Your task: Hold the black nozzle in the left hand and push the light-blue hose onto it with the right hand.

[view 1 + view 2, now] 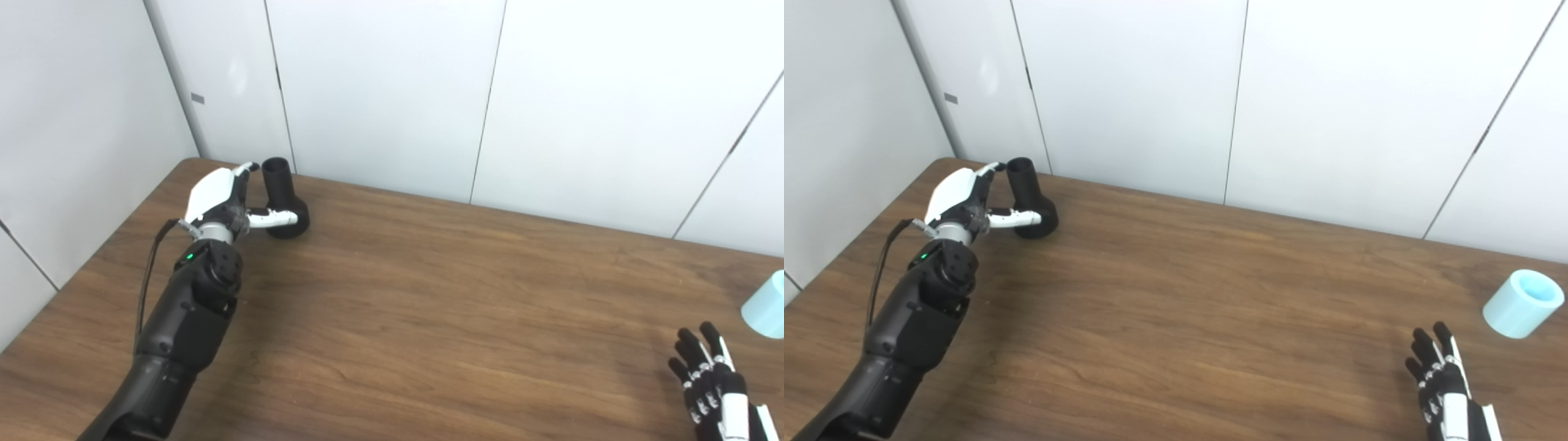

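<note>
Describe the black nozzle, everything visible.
The black nozzle is matte, plastic-looking, with a narrow open-topped tube rising from a wider rounded base. It stands on the wooden table near the far left corner, tube leaning slightly left. The left hand is at it: the thumb lies across the front of the base and a fingertip is by the tube's rim. Whether the grip has closed cannot be told. Nothing else touches it.

Brown wood-grain table [1176, 318]; white panelled wall [1335, 92] behind, dark vertical seams.
</note>
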{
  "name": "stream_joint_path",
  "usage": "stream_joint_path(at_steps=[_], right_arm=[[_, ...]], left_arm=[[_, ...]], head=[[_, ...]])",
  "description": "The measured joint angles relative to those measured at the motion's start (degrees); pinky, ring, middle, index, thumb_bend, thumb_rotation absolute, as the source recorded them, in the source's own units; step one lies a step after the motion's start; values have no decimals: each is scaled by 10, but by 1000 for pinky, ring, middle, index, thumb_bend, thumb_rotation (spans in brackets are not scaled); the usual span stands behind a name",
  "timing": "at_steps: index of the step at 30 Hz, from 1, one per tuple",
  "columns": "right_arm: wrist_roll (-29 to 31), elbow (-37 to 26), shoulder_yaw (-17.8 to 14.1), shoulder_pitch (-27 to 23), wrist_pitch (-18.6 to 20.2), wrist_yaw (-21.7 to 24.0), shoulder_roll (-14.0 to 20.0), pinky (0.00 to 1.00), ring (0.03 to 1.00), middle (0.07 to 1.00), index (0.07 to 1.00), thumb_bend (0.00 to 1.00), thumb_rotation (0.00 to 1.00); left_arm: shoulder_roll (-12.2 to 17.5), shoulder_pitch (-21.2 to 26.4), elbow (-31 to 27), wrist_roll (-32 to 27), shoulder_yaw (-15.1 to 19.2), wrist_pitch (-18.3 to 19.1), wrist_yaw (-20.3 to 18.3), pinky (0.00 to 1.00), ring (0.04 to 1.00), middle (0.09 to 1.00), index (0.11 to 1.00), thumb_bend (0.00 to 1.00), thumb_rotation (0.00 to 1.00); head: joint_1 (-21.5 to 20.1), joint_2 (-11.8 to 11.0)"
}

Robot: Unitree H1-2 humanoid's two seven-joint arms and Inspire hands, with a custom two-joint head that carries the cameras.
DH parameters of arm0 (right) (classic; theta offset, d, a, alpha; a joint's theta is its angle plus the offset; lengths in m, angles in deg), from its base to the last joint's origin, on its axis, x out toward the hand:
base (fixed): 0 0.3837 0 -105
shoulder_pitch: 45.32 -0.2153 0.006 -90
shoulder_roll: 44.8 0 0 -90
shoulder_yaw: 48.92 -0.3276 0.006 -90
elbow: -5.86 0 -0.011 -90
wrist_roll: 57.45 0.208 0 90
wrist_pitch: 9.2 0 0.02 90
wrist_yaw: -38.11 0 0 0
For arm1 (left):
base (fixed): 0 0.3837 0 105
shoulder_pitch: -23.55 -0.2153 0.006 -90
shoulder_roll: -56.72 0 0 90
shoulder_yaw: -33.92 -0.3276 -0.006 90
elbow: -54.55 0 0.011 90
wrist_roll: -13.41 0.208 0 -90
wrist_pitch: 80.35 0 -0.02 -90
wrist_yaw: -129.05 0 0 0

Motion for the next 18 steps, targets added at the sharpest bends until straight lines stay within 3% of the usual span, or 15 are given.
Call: stream_joint_path(at_steps=[8, 14, 18], right_arm=[[-4, -5, -2, 5, 13, -5, -2, 948, 944, 923, 982, 413, 1000], [-4, -7, -2, 5, 14, -11, -3, 955, 948, 925, 987, 408, 1000], [-16, -10, -1, 7, 14, -15, -4, 931, 931, 910, 982, 391, 1000]], left_arm=[[-8, 11, 27, -27, -3, -4, 2, 979, 963, 915, 866, 1000, 449], [-9, 27, 60, -19, -27, -1, 13, 952, 938, 893, 838, 997, 452], [-10, 33, 74, -11, -38, -1, 31, 959, 922, 877, 815, 956, 392]], head=[[-4, 2], [-5, 2], [-5, 5]])
